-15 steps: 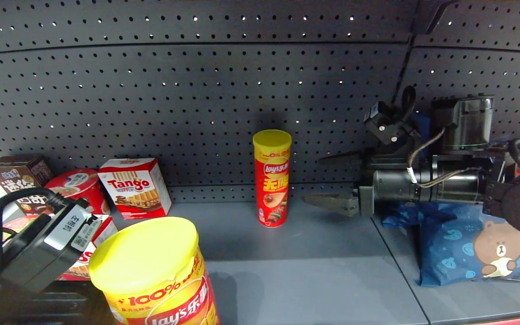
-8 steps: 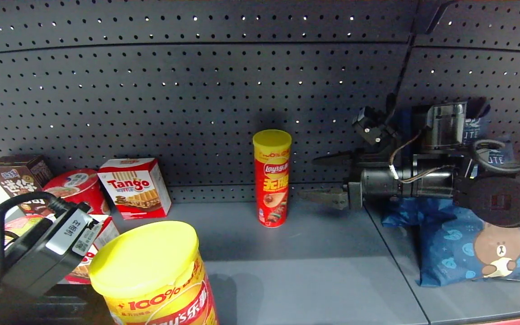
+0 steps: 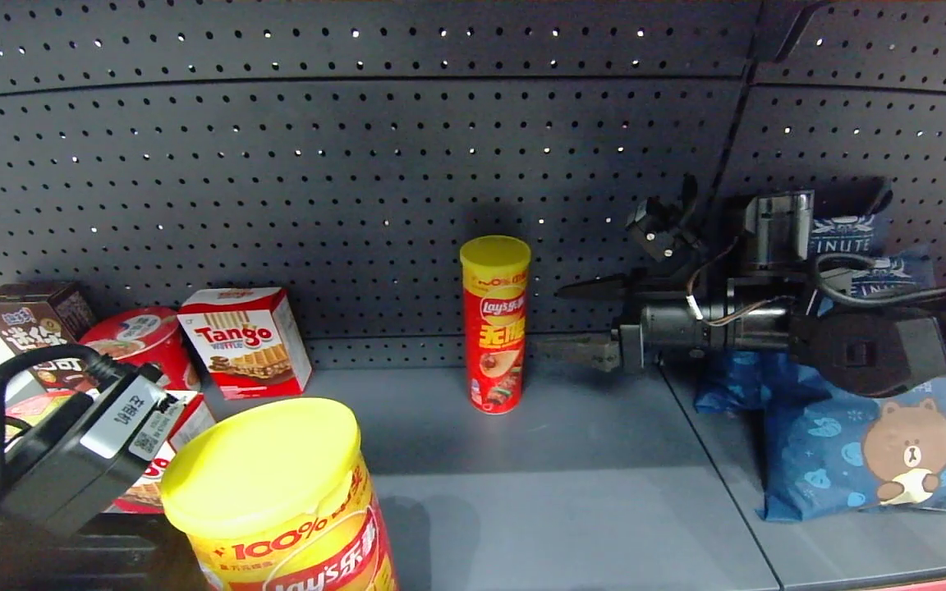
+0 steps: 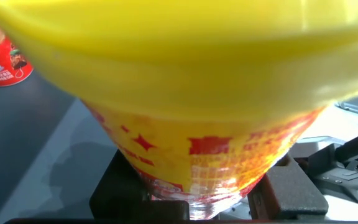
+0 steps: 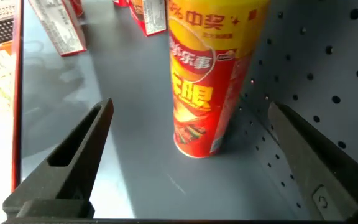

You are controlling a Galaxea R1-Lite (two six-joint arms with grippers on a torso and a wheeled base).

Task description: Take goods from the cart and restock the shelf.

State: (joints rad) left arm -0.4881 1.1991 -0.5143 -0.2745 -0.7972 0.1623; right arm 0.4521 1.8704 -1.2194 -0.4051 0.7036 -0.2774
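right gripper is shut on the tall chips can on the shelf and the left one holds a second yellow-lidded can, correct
No. The right gripper is open, just short of the tall chips can, as the right wrist view shows. The left gripper does hold a second yellow-lidded can.

Wafer box (image 3: 245,341), blue bear packet (image 3: 818,460)
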